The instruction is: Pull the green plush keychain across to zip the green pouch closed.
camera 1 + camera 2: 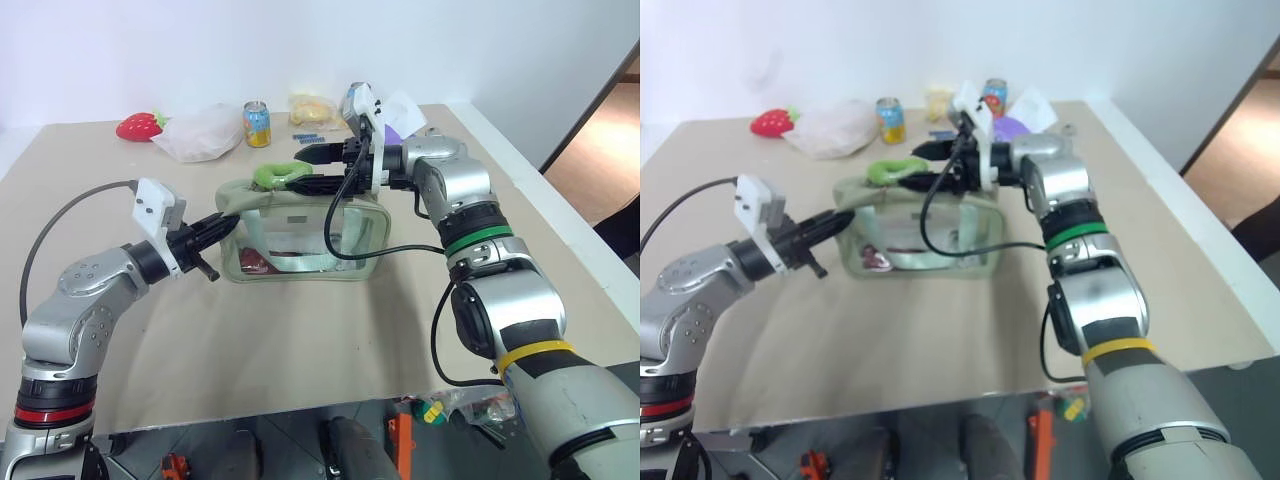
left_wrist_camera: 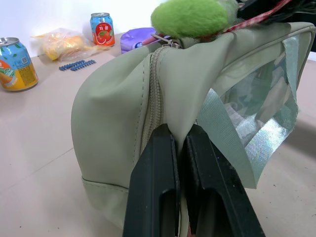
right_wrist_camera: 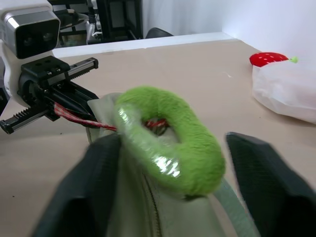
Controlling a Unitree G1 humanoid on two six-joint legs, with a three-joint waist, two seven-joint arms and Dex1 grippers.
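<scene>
Holding the green pouch steady on the worktop, we reach for its keychain.
Our left gripper has its jaws clamped on the pouch's end fabric; our right gripper has its jaws apart, flanking the green plush keychain atop the pouch's left end.

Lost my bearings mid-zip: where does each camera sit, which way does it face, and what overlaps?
Head pair: looks forward and down at the green pouch; both arms show.
Left wrist: looks along the shut left gripper, pinching the pouch end.
Right wrist: looks along the right gripper, fingers either side of the green plush keychain; left gripper behind.
Shared: pouch and keychain in all; strawberry plush in head and right wrist.
</scene>
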